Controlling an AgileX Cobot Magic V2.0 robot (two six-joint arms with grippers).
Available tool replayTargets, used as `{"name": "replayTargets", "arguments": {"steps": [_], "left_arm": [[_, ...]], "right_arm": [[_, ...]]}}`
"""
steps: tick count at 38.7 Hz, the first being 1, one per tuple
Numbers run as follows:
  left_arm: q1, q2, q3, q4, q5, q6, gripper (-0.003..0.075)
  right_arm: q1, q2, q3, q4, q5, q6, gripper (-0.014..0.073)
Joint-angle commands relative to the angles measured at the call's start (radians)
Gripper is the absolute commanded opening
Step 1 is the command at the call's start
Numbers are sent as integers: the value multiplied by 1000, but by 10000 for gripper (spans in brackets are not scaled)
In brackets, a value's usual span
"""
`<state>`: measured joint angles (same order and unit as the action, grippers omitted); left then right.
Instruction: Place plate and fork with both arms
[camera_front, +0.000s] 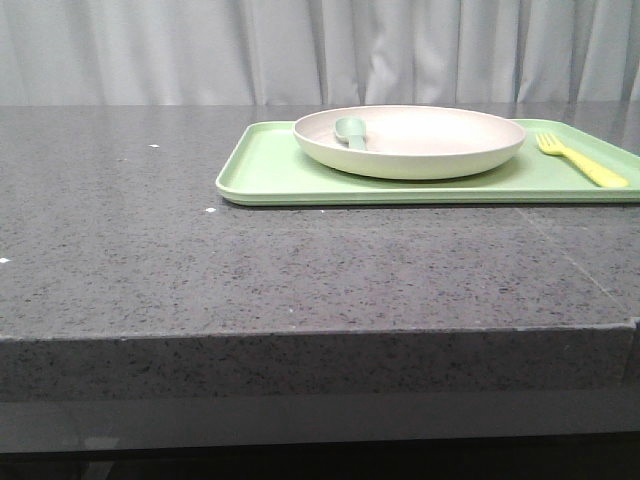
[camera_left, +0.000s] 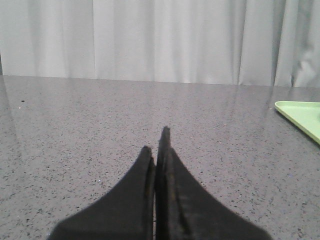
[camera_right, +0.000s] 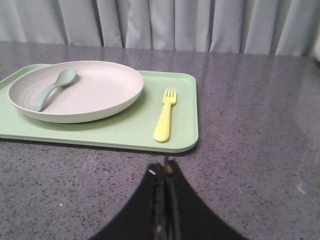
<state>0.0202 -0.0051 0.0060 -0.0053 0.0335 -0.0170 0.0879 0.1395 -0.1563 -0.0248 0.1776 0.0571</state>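
The plate (camera_right: 75, 91), spoon (camera_right: 52, 87) inside, and fork (camera_right: 165, 115) beside it are seen on the tray (camera_right: 182, 135). Both pincers, left pincer (camera_left: 157, 142) and right pincer (camera_right: 165, 170), are closed, empty. The spoon could be spilled if the plate is tilted.

Cream plate (camera_right: 85, 92) set on the light-green tray (camera_right: 182, 127), pale grey-green spoon (camera_right: 54, 86) laid inside it, yellow fork (camera_right: 165, 115) placed beside the plate — apart from it, black right gripper (camera_right: 165, 172) held closed over the speckled grey table (camera_right: 255, 125).

Even, soft light — faint glare, slightly grainy.
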Motion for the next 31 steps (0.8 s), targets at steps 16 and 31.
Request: {"name": "replayTargets", "arguments": {"steps": [16,31], "left_arm": [[0,-22,2,-7,-83,-14,-18],[0,-22,2,-7,-83,-14,-18]], "right_arm": [[-68,-169,180,-10,-284,-10,-68],[-80,-169,180,-10,-285,-10,-68]]}}
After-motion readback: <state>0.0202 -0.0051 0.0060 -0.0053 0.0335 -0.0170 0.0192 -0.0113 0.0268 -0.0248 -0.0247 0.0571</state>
